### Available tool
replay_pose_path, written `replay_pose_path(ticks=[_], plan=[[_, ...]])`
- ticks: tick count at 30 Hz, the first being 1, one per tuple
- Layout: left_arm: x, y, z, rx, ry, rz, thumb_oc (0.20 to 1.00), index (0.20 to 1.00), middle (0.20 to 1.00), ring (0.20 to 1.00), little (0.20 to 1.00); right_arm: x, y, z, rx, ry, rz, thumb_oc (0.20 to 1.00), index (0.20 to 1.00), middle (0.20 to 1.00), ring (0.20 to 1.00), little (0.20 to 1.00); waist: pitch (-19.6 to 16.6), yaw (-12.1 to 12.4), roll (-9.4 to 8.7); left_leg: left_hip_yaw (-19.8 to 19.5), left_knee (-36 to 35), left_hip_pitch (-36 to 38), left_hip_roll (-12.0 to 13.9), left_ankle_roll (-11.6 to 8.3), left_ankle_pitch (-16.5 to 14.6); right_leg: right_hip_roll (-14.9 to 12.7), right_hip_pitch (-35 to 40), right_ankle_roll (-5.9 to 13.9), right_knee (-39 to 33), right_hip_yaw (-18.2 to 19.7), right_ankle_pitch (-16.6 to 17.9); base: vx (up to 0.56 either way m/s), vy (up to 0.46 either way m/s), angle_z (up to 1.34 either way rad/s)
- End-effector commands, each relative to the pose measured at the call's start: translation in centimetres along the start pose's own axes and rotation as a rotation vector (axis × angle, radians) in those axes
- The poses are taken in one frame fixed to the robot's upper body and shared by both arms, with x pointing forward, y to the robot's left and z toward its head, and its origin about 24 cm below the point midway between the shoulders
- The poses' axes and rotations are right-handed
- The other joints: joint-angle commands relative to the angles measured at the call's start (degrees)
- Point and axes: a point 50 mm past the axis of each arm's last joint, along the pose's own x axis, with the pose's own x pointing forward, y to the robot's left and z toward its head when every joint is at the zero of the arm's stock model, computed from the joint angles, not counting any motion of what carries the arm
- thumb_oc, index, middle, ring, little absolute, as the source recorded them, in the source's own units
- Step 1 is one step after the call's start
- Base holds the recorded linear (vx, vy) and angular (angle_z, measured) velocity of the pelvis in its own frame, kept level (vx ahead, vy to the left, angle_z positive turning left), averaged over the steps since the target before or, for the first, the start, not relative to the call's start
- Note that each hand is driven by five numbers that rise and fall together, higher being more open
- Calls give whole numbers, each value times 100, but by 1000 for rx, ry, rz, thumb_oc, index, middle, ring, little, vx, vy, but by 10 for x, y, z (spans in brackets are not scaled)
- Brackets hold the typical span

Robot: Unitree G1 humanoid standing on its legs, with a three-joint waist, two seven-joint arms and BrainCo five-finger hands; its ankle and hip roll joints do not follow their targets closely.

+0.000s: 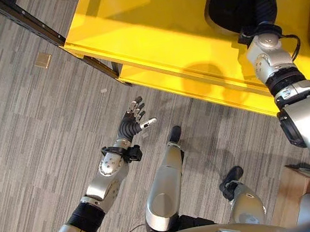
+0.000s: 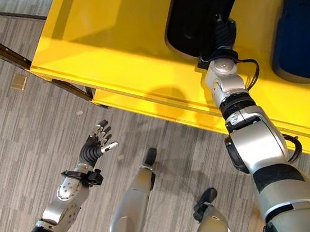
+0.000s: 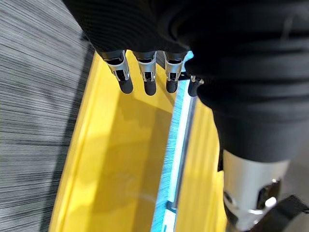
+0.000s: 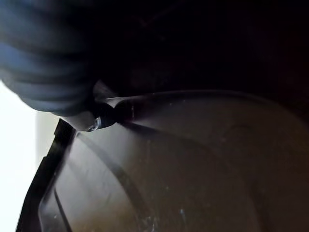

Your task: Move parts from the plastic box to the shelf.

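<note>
Black part [image 2: 199, 14] lies on the yellow shelf [image 2: 106, 37], right hand [image 2: 222, 37] against its near edge, grip hidden, cannot tell. Left hand [image 1: 135, 121] hangs over the carpet [image 1: 26, 126], fingers straight, empty. Best seat the part fully before letting go.

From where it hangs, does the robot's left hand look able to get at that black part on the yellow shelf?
Probably not as things stand: the left hand hangs open above the grey floor, apart from the black part, where the right hand already is.
</note>
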Motion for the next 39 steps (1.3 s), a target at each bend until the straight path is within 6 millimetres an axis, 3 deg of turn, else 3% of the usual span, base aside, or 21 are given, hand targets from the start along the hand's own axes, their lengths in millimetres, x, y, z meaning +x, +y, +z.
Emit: replay_pose_path(ticks=[1, 20, 31, 39], plan=[[-1, -4, 17, -9, -95, -17, 1000, 1000, 1000, 1000, 1000, 10, -4, 46, -12, -167, -2, 200, 200, 200, 200, 200, -176, -43, -36, 273, -63, -207, 104, 26, 13, 28, -119, -194, 429, 473, -80, 0, 0, 0], [2, -2, 20, -12, -117, 5, 1000, 1000, 1000, 1000, 1000, 11, -12, 28, -108, -101, -18, 200, 200, 200, 200, 200, -55, -206, -37, 297, -76, -203, 117, 8, 7, 34, -162, -200, 477, 512, -115, 1, -1, 0], [2, 0, 20, -15, -121, 25, 1000, 1000, 1000, 1000, 1000, 4, -10, -3, -104, -18, -9, 200, 200, 200, 200, 200, 13, -295, -97, 317, -90, -126, 183, 10, -1, 93, -140, -205, 484, 544, -125, 0, 0, 0], [1, 1, 18, -9, -112, 29, 1000, 1000, 1000, 1000, 1000, 2, -17, -15, -87, 25, -34, 200, 200, 200, 200, 200, 35, -320, -109, 304, -121, -113, 188, 8, 15, 99, -136, -201, 467, 543, -105, 0, 0, 0]])
